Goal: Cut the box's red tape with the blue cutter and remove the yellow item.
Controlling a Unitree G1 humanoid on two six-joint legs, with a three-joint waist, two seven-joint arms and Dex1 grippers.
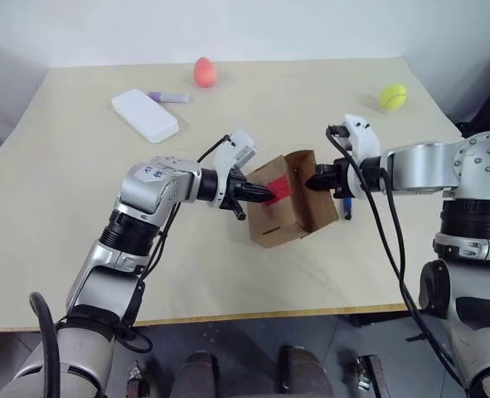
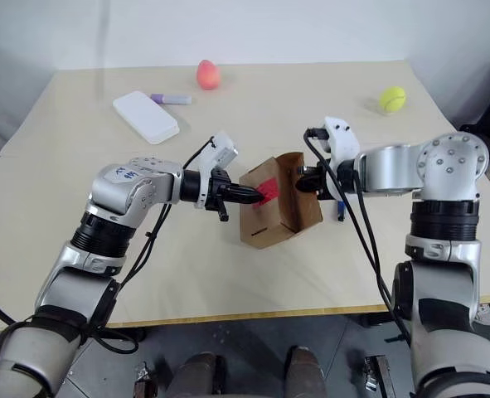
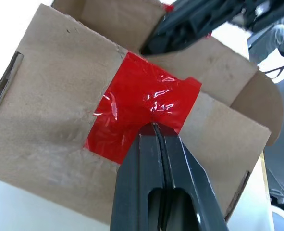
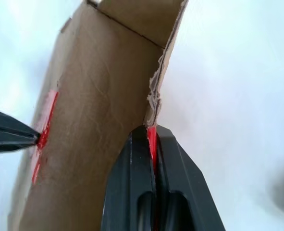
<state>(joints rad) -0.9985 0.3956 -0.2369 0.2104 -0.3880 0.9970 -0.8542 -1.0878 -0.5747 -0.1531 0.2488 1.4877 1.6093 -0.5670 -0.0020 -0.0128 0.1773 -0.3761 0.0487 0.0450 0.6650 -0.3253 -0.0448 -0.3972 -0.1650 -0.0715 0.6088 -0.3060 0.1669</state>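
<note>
Closest to the head camera are the two arms reaching in over the table, and between them sits the box, tipped up off the tabletop and pinched from both sides.

The left gripper is clamped tight, fingers pressed together with no gap, and its tips sit right on the edge of the red tape on the box's flap. From the wrist view you can't really tell if it's nipping the tape or the cardboard under it, but it's touching there for sure. The tape is a wrinkly square patch, and it's split: part on the flap at the left gripper's tips, and a thin red strip on the other flap's edge.

The right gripper is also squeezed shut, gripping the torn edge of the opposite flap, with that bit of red caught between its fingers. So the box top is pulled open, flaps spread apart between the two grippers.

The blue cutter lies on the table just under the right gripper, mostly hidden by it.

Way past the left gripper, on the far side of the table: a white case, a purple marker just beside it, and a pinkish egg. Far beyond the right gripper there's a tennis ball.
</note>
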